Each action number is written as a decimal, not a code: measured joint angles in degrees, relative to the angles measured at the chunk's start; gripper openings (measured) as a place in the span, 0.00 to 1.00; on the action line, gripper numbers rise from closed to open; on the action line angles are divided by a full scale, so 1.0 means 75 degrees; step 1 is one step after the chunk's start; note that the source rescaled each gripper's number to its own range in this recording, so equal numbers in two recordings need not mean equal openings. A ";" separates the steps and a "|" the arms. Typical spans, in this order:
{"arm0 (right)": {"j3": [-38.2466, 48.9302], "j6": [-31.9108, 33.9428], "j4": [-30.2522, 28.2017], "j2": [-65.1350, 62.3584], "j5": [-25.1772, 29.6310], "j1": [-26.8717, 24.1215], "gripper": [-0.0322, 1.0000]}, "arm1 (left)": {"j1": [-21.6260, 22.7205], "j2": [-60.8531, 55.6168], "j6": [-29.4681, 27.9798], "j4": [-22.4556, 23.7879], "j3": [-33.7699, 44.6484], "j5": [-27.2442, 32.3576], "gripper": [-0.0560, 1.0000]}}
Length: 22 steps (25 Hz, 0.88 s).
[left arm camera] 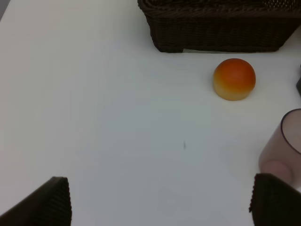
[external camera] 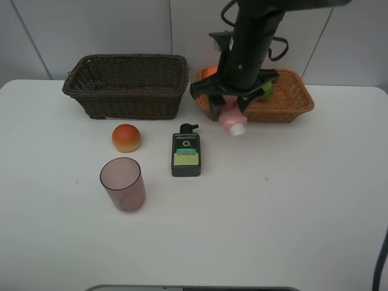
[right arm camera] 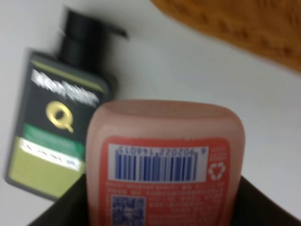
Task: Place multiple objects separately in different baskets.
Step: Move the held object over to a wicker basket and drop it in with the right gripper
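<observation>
White table, pale wall; right hand grips pink tube; left hand spread.

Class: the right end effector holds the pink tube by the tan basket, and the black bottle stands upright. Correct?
No. The exterior high view shows the black bottle lying flat on the table, label up. The right end effector does hold the pink tube by the tan basket.
</observation>
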 joint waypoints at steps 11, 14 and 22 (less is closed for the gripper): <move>-0.3819 -0.0107 -0.0436 0.1650 -0.1454 0.0497 0.43 | 0.0000 0.0000 0.0000 0.0000 0.0000 0.0000 0.93; -0.3881 -0.0122 -0.0615 0.1686 -0.2641 0.0513 0.43 | 0.0000 0.0000 0.0000 0.0000 0.0000 0.0000 0.93; -0.3890 -0.0131 -0.0726 0.2425 -0.4983 0.0513 0.43 | 0.0000 0.0000 0.0000 0.0000 0.0000 0.0000 0.93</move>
